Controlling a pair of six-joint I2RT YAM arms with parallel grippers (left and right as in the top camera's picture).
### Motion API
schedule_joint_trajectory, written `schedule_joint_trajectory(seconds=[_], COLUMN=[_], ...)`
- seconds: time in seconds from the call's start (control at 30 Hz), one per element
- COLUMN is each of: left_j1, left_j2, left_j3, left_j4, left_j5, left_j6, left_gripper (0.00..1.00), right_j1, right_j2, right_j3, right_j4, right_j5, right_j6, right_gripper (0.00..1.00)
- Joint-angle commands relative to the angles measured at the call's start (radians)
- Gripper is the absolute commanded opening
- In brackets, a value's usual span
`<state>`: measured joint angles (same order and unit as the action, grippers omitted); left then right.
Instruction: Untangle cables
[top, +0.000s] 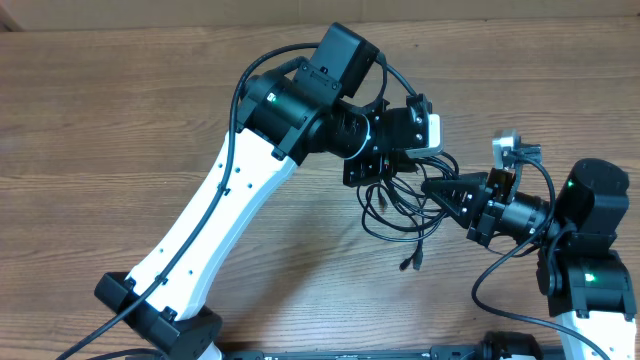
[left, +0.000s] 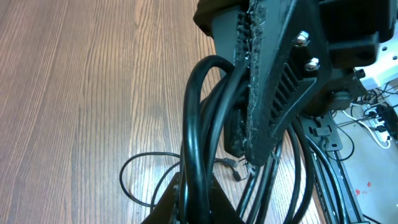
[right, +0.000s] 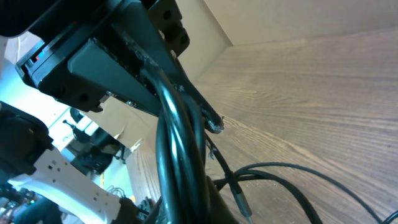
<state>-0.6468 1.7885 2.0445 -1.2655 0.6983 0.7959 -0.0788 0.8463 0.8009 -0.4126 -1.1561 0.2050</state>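
Now mid-separation: left hand (top: 385, 175), right hand (top: 428, 186) both look clamped on cables (top: 392, 222) above counter (top: 120, 120). Next, I reckon: right hand lets go, left keeps the cables.

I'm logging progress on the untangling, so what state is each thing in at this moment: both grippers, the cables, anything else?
left gripper: shut on the cables.
right gripper: shut on the cables.
cables: tangled in one looped bundle, held between both grippers, plug ends trailing loose.
arm lights: lit green.
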Motion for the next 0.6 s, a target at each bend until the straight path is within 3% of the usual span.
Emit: schedule_joint_trajectory(seconds=[0.0, 0.13, 0.23, 0.57], left_j1=[-0.012, 0.0, 0.023, 0.089], left_j2=[-0.022, -0.022, -0.026, -0.075], left_j3=[0.017, 0.018, 0.021, 0.034], left_j4=[-0.013, -0.005, 0.019, 0.148], left_j5=[-0.029, -0.156, -0.209, -0.215], left_j6=[0.001, -0.099, -0.217, -0.558], left_gripper=[0.04, 0.04, 0.04, 0.04], right_j1=[-0.006, -0.006, -0.006, -0.006], right_j2=[-0.003, -0.003, -0.003, 0.061], right_j3=[0.003, 0.003, 0.003, 0.003], right_j4=[0.006, 0.006, -0.005, -0.03], right_j5=[0.003, 0.022, 0.075, 0.088], right_j6=[0.0, 0.0, 0.003, 0.003], right_gripper=[0.44, 0.84, 1.0, 1.0])
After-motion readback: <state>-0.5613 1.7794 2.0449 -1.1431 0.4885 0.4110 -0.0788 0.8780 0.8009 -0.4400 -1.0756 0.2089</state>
